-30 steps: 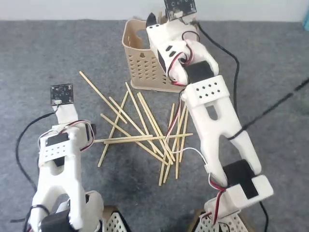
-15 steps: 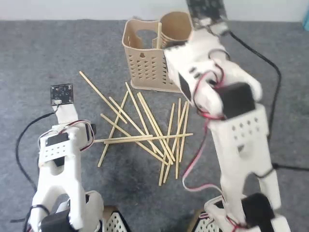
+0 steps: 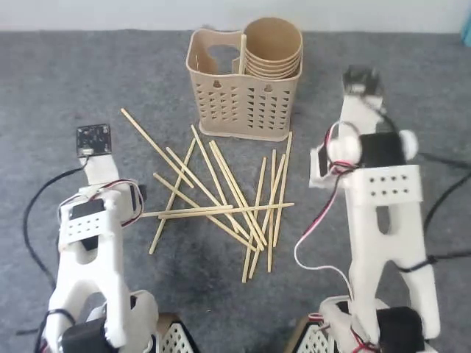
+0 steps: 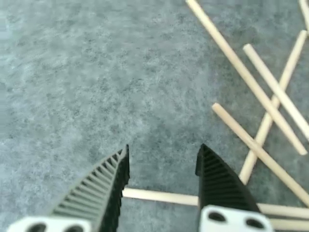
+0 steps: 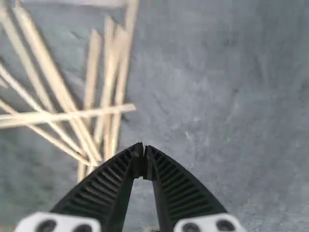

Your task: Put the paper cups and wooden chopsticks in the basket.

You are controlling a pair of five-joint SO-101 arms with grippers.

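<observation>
A beige slotted basket (image 3: pixel 243 103) stands at the back of the grey carpet. A stack of paper cups (image 3: pixel 274 44) sits in its right compartment, and one chopstick (image 3: pixel 241 51) stands upright beside them. Several wooden chopsticks (image 3: pixel 221 195) lie crossed on the carpet in front. My left gripper (image 4: pixel 164 154) is open, low over the carpet, with one chopstick (image 4: pixel 159 195) lying across under its jaws. My right gripper (image 5: pixel 143 152) is shut and empty, over bare carpet beside the pile's right edge (image 5: pixel 104 116).
The right arm (image 3: pixel 375 184) stands right of the pile and the left arm (image 3: pixel 92 220) at the lower left. Bare carpet (image 3: pixel 88 73) stretches left of the basket and at the far right.
The right arm has drawn back from over the basket toward the right front, uncovering the cup stack. The left arm has not moved.
</observation>
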